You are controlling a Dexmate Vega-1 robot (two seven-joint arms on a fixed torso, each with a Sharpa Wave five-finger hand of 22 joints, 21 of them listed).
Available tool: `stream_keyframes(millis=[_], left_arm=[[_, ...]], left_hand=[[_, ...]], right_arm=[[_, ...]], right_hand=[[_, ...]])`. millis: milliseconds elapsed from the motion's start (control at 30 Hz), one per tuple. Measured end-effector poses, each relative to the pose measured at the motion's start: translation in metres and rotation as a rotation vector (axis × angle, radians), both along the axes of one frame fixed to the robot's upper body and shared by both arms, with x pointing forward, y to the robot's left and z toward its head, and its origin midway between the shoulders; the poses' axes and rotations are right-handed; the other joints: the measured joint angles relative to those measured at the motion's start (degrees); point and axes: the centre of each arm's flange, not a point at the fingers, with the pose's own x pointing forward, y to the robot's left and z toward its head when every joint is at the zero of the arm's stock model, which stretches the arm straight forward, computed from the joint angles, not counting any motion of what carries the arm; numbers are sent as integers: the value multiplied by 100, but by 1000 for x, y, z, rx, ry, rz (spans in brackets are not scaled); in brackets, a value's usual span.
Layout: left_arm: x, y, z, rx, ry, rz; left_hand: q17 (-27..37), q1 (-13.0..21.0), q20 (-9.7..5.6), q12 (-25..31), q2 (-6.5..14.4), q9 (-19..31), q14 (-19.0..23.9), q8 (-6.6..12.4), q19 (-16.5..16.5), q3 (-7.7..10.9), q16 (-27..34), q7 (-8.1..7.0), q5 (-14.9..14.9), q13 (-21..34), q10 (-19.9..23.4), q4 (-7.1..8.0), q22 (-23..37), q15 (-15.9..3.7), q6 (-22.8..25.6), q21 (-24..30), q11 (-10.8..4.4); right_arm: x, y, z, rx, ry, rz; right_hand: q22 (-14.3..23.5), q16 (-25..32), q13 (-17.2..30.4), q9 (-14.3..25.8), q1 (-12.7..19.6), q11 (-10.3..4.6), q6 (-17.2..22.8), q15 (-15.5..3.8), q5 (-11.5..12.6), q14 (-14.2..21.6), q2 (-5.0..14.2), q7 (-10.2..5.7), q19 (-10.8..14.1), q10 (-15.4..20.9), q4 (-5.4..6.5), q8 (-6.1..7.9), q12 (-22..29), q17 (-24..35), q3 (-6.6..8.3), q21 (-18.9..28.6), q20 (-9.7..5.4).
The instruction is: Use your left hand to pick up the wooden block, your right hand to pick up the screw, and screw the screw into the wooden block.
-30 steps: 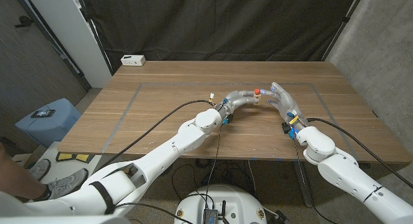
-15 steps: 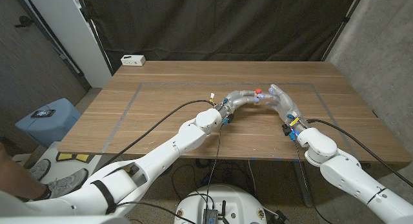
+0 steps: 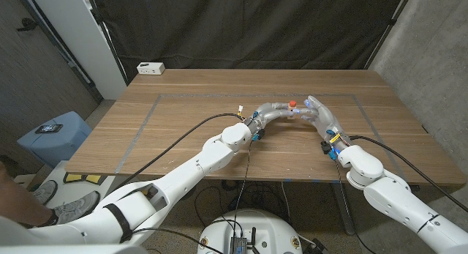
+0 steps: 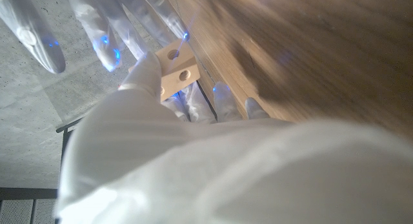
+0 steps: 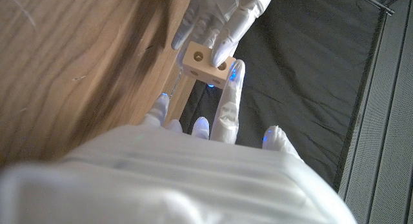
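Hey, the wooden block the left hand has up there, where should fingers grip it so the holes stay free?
Grip the wooden block by its plain side faces, coming from the left hand's side, as now. Its holes sit on more than one face, so fingers are probably best kept off those faces, though one currently overlaps the edge near a hole.

The left hand (image 3: pixel 272 111) and right hand (image 3: pixel 320 113) meet fingertip to fingertip over the table (image 3: pixel 183 129), with the wooden block (image 5: pixel 208 64) held between them and no open gap there. Beyond the fingertips lies bare wood up to a small white box (image 3: pixel 151 67) at the far corner. The left arm's cable (image 3: pixel 190 129) seems to trail behind its wrist.
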Motion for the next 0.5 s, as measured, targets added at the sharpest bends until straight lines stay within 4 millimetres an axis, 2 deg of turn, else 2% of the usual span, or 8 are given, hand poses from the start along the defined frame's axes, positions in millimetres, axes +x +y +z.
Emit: stream_keyframes(millis=[200, 367, 500], left_arm=[[0, 0, 1, 1, -1, -1], [0, -1, 1, 2, -4, -3], [0, -1, 2, 3, -6, -4]], left_hand=[[-1, 0, 0, 0, 0, -1, 0, -6, 0, -24, 0, -61, -1, 0, 1, 23, 0, 0, 1, 0, -1], [-1, 1, 0, 0, -1, -2, 0, -6, 0, -24, 0, -69, -2, 0, 3, 23, 0, 0, 10, 0, -3], [-1, 1, 0, 0, -1, 1, 0, -8, 0, -24, 0, -91, -3, 1, 3, 23, 0, 0, 32, 0, -3]], right_arm=[[-1, -3, 0, 12, -5, -15], [-1, -7, 0, 27, -10, -27], [0, -9, 0, 36, -10, -35]], right_hand=[[0, 0, 0, 2, 30, 31, -183, 1, 0, 0, 30, -177, 50, 31, -65, -136, -25, 0, 18, 0, -10], [0, 0, 0, 2, 53, 84, -438, -19, 0, 21, 7, -225, 139, 18, -92, -224, -46, 0, 2, 0, -33], [-19, 0, 0, 2, 75, 135, -530, -7, 0, 94, -16, -218, 266, 7, -118, -265, -46, 1, 24, 0, -143]])
